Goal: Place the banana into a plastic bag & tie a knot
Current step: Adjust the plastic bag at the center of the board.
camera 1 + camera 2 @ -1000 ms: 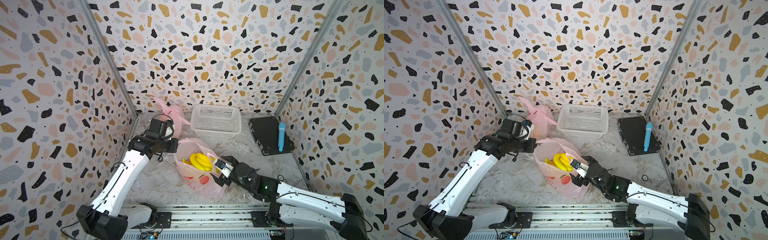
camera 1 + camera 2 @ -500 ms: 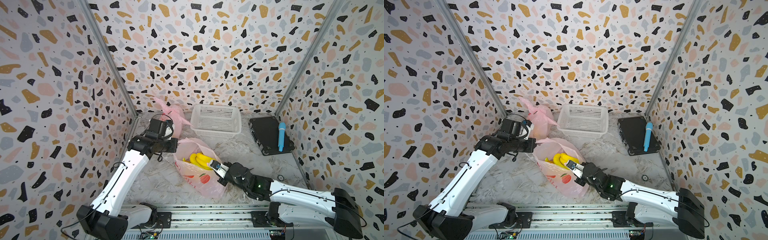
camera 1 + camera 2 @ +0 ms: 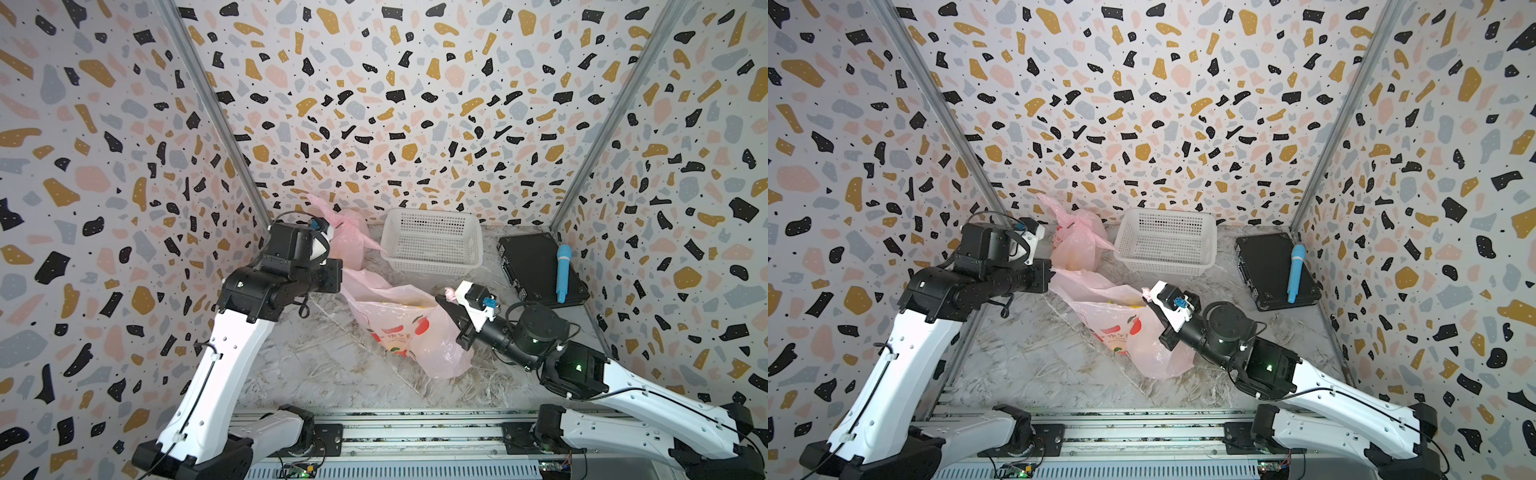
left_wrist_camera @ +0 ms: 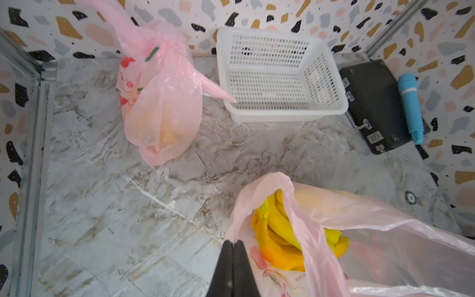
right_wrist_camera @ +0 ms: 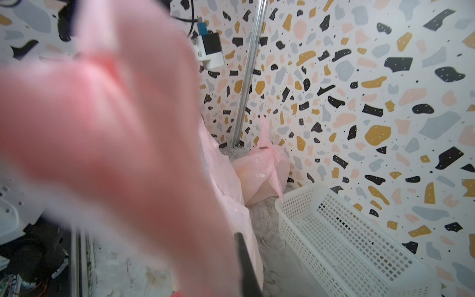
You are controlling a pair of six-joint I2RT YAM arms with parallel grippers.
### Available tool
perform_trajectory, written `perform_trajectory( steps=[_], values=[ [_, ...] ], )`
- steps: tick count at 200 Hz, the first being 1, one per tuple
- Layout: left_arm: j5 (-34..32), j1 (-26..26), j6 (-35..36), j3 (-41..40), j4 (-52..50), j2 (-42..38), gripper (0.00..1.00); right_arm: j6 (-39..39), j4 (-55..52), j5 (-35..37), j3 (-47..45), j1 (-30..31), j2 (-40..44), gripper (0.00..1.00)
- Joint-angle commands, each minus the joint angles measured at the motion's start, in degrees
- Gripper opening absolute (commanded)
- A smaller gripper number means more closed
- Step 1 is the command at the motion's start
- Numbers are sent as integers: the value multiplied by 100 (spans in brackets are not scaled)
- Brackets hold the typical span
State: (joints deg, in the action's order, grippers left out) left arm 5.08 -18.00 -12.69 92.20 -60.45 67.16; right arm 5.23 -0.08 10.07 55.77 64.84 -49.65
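Drawn out rightward since a second ago, with the plastic bag [image 3: 399, 320] now pulled taut and its mouth narrowed over the banana [image 4: 280, 231]. Shows the fruit yellow inside the pink film at mid-table, plain in the left wrist view, only a faint tint in both top views. Pinches the bag's left rim in the left gripper [image 4: 233, 243], fingers [image 4: 226, 264] pressed together on the film. Clamps the bag's right handle in the right gripper [image 3: 448, 294], apparently closed on a pink tuft; fills most of the right wrist view with blurred plastic, beside one black finger [image 5: 245, 259]. Rests on the marbled table [image 3: 316, 365]. Leaves a knotted pink bag [image 3: 351, 241] at far left, just beside a white basket [image 3: 432, 243]; farther right, a black case [image 3: 536, 266] with a blue rod-shaped item [image 3: 563, 272] lying on it.
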Motion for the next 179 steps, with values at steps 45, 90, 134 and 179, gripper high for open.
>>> perform_trajectory(
  steps=[45, 90, 134, 179],
  values=[
    [634, 38, -154, -117, 670, -187, 25, -349, -444, -824, 71, -715, -131, 0],
    [623, 59, -360, -1089, 1468, -744, 76, -830, -598, -1830, -12, -1743, -311, 0],
    [1320, 68, -476, -1505, 1903, -1186, 99, -1309, -727, -2552, 153, -2521, -740, 0],
    [1747, 68, -235, -1229, 956, -713, 99, -1815, -1129, -2603, 865, -2903, -1510, 0]
  ],
)
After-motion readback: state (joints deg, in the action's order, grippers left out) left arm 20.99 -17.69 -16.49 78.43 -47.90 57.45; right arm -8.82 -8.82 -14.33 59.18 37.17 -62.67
